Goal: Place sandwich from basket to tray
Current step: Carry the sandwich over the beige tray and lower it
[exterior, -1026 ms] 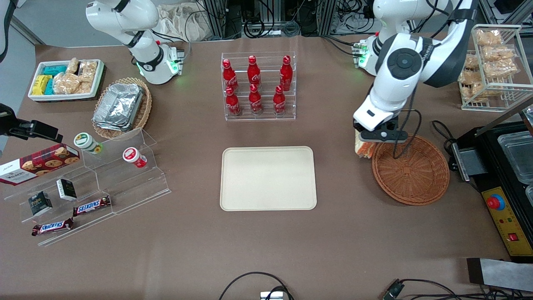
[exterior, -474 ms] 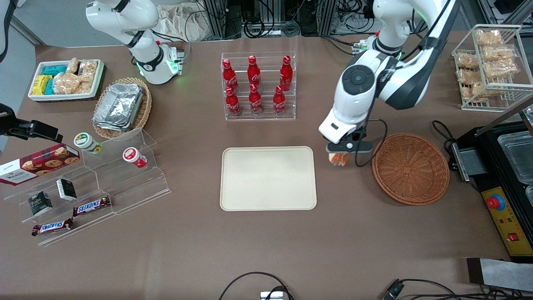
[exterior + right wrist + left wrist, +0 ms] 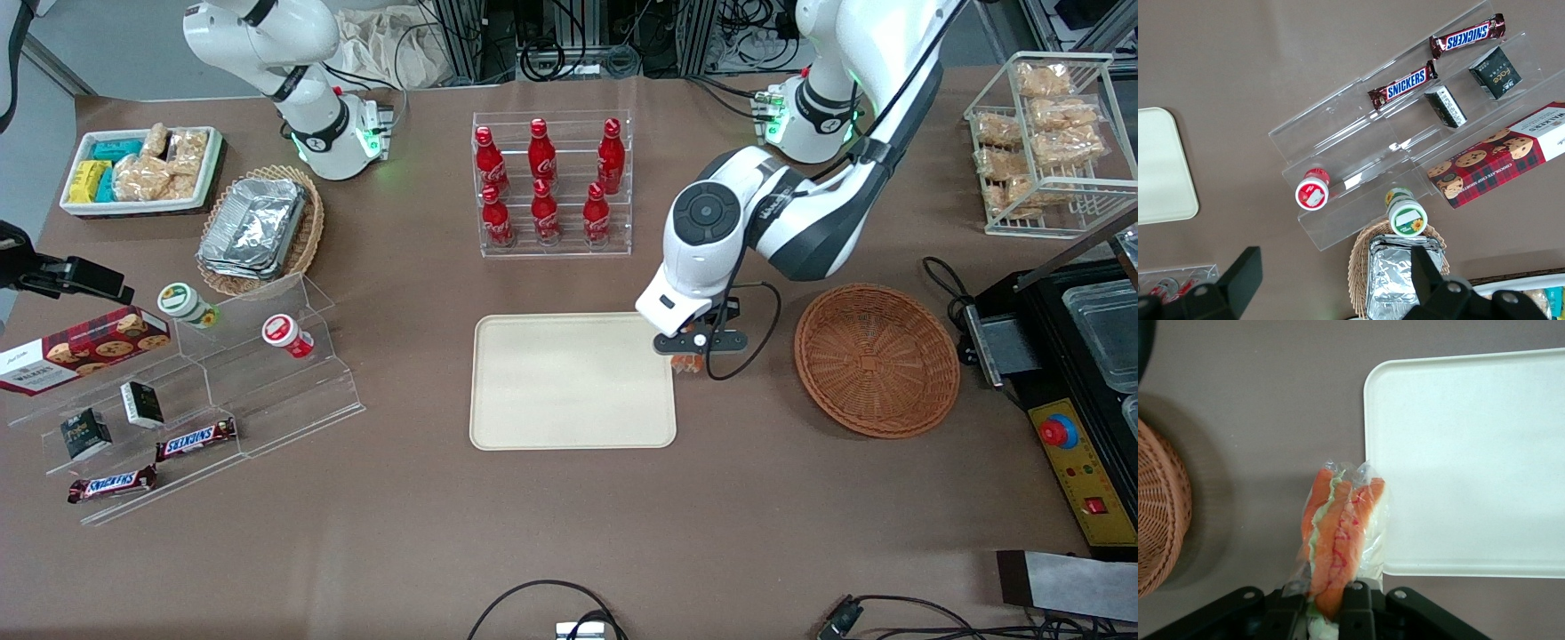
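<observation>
My gripper (image 3: pixel 687 352) hangs over the edge of the cream tray (image 3: pixel 569 382) that faces the basket, shut on the wrapped sandwich (image 3: pixel 1338 537). In the front view only a bit of the sandwich (image 3: pixel 686 364) shows under the fingers. The wrist view shows its orange and green cut edge held above the brown table just beside the tray's rim (image 3: pixel 1458 570). The reddish-brown round basket (image 3: pixel 876 359) sits empty toward the working arm's end of the table; its rim (image 3: pixel 1161 513) shows in the wrist view.
A clear rack of red cola bottles (image 3: pixel 549 185) stands farther from the front camera than the tray. A black machine (image 3: pixel 1071 373) sits beside the basket. An acrylic step stand with snacks (image 3: pixel 191 391) and an oval basket with foil containers (image 3: pixel 260 229) lie toward the parked arm's end.
My gripper has carried the sandwich from the basket's rim across the bare table to the tray's edge.
</observation>
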`<move>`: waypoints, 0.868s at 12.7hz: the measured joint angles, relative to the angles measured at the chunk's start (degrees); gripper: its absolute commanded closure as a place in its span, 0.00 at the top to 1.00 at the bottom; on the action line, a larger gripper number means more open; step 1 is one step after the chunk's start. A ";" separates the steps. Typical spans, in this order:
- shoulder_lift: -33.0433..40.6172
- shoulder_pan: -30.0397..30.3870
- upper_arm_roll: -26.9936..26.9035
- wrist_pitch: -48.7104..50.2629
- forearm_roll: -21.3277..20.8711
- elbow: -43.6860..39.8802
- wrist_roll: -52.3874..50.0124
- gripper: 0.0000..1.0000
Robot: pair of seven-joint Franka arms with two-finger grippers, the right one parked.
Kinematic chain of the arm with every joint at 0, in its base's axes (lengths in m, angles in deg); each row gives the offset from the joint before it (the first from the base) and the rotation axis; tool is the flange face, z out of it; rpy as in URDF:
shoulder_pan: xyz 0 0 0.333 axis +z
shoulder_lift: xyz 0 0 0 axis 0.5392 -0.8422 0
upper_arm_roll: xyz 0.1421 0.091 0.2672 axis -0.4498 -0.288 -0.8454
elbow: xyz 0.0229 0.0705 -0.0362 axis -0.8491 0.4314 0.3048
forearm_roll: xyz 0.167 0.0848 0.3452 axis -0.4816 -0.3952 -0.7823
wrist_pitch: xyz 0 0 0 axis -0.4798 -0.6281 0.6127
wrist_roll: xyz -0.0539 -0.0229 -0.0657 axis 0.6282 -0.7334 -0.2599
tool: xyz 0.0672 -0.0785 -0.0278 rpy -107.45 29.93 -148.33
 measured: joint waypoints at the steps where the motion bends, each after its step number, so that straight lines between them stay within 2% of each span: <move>1: -1.37 -0.68 0.02 0.00 -0.52 -0.98 0.00 0.17; 6: -9.28 -5.08 0.01 0.00 -2.03 -6.42 -0.41 0.20; 11: -14.60 -6.06 -0.03 0.00 -3.28 -9.71 -1.21 0.19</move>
